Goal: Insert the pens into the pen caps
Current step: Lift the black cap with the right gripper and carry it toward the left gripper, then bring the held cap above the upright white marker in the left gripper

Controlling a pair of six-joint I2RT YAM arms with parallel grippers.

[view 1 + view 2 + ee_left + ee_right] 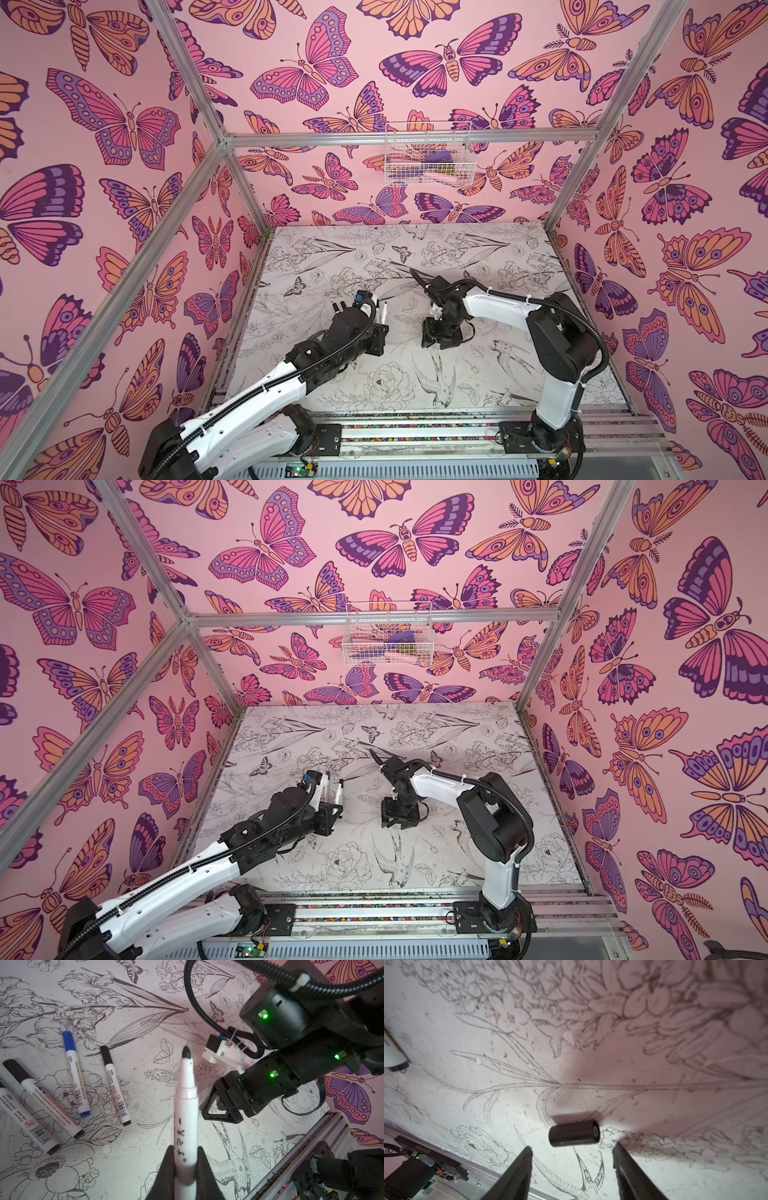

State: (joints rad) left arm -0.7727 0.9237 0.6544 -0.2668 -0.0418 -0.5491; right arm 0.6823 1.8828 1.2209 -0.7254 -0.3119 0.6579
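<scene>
The left hand (185,1159) is clamping a bare-tipped pen (186,1105), holding it above the worktop (145,1012). The right hand (572,1147) is hanging with jaws apart, gripping nothing, just short of a black cap (574,1133) lying on its side on bare worktop well back from the front rail (477,1165). Capped pens (116,1086) are lying well apart from the cap.

Top views: bright, even, sharp; walls (62,208) stretch wide-angle twd edges. Right wrist view: soft, grainy; cap (574,1133) casts short shadow, pinkish shade across table (488,1074). Left wrist view: fingers (166,1169) & pen (186,1105) base blurred; LEDs (265,1015) flare green.
</scene>
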